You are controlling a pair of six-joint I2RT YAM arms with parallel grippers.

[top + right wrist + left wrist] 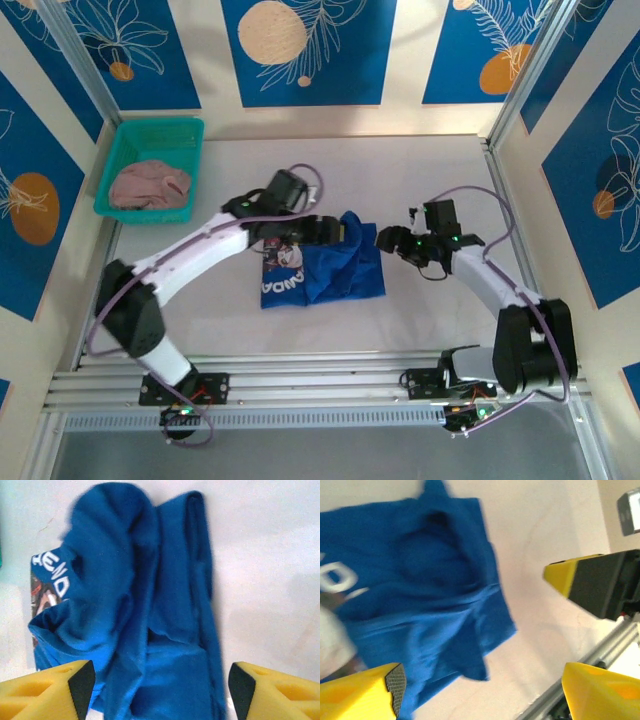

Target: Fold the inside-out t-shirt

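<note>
Top external: the inside-out t-shirt (325,268) is lying bunched on the bench (420,170), its far edge partly hidden under the left hand (343,231).
Left wrist: the shirt is showing blurred; the left hand is gaping wide, gripping nothing.
Right wrist: the right hand (160,682) is gaping wide over the shirt, gripping nothing.

T-shirt (335,272) on table (400,170) (basket (160,124) behind-left)

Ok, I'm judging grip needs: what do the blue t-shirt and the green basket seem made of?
Blue t-shirt: soft matte knit, likely cotton; it creases and folds limply. Green basket: seemingly rigid plastic, slightly glossy; thin straight moulded walls.
</note>
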